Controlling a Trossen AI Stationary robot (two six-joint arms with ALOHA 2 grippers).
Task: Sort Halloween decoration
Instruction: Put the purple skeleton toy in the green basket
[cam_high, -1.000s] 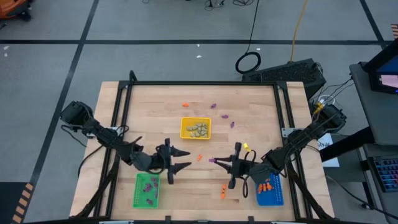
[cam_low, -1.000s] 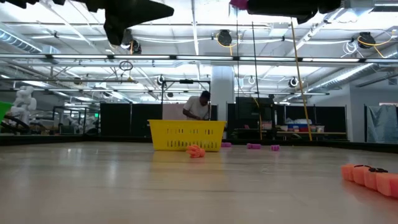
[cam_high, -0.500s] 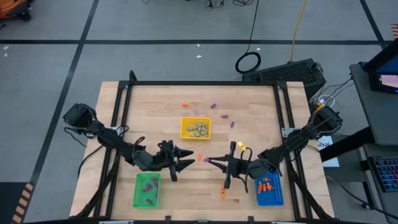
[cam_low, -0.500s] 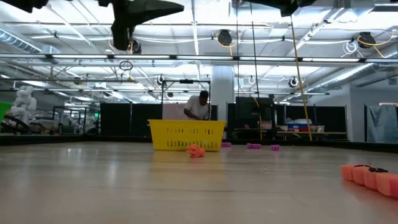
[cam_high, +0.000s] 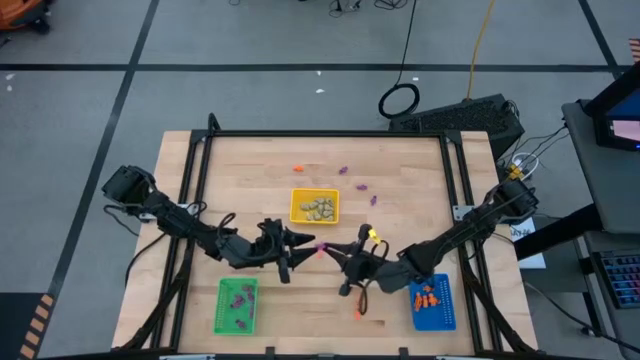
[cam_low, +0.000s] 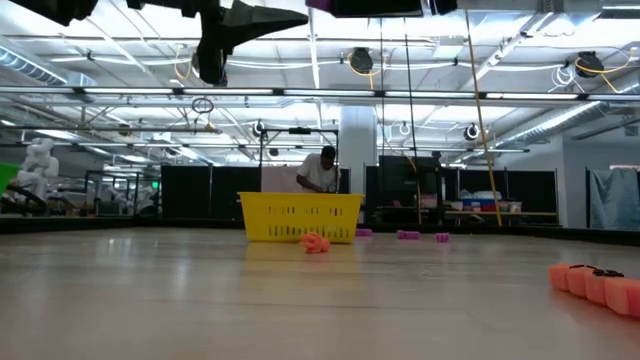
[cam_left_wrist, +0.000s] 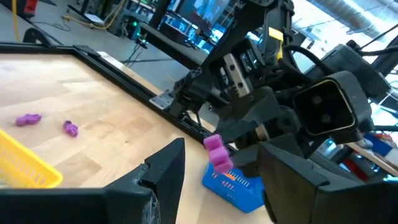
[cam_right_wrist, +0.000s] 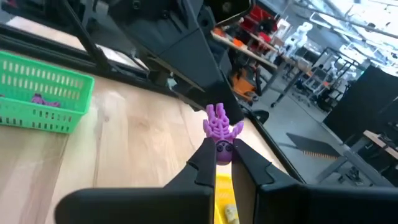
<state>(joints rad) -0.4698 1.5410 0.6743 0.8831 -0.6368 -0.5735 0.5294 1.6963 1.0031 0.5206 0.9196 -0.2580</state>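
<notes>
A wooden counter (cam_high: 250, 170) has a black frame (cam_high: 325, 133) around its edge. A yellow tray (cam_high: 314, 206) sits near the middle of the counter. A green tray (cam_high: 236, 305) sits by the front edge, toward the left corner. A blue tray (cam_high: 433, 303) sits by the front edge, toward the right corner. On the grey floor past the far edge lies a coiled black cable (cam_high: 399, 100). Far back in the room, a person (cam_low: 319, 171) stands behind the yellow tray.

Both hands are met just before the central tray (cam_high: 314, 207): left hand (cam_high: 303, 246) leftward, right hand (cam_high: 333, 250) rightward, trinket (cam_right_wrist: 218, 126) held.
</notes>
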